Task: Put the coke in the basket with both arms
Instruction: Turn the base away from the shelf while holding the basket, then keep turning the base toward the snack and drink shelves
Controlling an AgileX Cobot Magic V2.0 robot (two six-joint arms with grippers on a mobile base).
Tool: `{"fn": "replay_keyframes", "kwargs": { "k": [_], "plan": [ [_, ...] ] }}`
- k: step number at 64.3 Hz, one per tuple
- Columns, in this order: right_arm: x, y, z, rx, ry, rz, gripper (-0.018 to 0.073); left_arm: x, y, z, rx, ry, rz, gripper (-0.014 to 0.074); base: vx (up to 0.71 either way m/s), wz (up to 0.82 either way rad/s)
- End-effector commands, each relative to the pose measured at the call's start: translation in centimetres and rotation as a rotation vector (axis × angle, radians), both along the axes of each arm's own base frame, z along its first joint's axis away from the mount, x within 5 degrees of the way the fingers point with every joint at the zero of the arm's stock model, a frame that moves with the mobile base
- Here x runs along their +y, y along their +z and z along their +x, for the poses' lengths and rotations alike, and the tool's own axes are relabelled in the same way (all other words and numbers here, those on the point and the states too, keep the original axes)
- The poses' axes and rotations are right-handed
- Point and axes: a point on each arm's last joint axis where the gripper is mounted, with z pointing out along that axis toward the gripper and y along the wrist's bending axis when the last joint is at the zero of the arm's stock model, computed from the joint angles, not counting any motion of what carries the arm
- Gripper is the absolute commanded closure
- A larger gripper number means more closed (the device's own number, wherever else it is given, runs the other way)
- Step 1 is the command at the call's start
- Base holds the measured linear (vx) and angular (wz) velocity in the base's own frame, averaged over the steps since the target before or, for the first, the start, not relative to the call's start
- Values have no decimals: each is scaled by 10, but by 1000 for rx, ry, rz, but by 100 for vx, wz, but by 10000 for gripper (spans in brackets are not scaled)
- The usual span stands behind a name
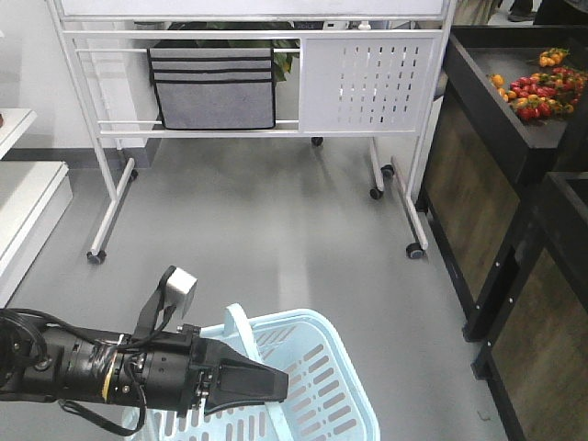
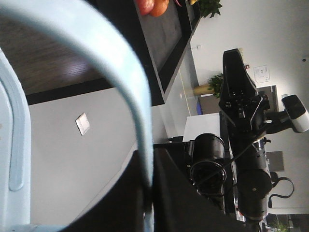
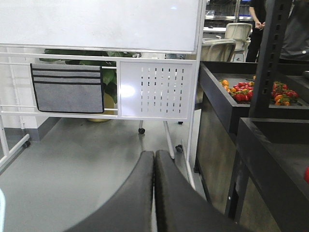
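While the coke is out of view, the left fingers (image 1: 248,381) clamp the handle (image 2: 130,72) of the likely light, flexible basket (image 1: 323,386); the right fingers (image 3: 137,193) are pressed together, empty

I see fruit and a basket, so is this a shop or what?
Probably a pretend shop inside a lab or office: a blue shopping basket, black shelves holding red and orange fruit, and a rolling whiteboard beside them.
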Motion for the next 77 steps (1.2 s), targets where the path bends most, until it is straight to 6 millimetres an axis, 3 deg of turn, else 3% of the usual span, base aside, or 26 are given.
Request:
{"fn": "replay_keyframes", "kwargs": {
  "k": [1,77],
  "plan": [
    [0,5,-1,-76,-3,-12,569,-4,33,-8,-38,-77,-229,603,22,5],
    [0,5,-1,-76,-3,-12,569,-4,33,-8,-38,-76,-228,603,21,3]
  ]
}}
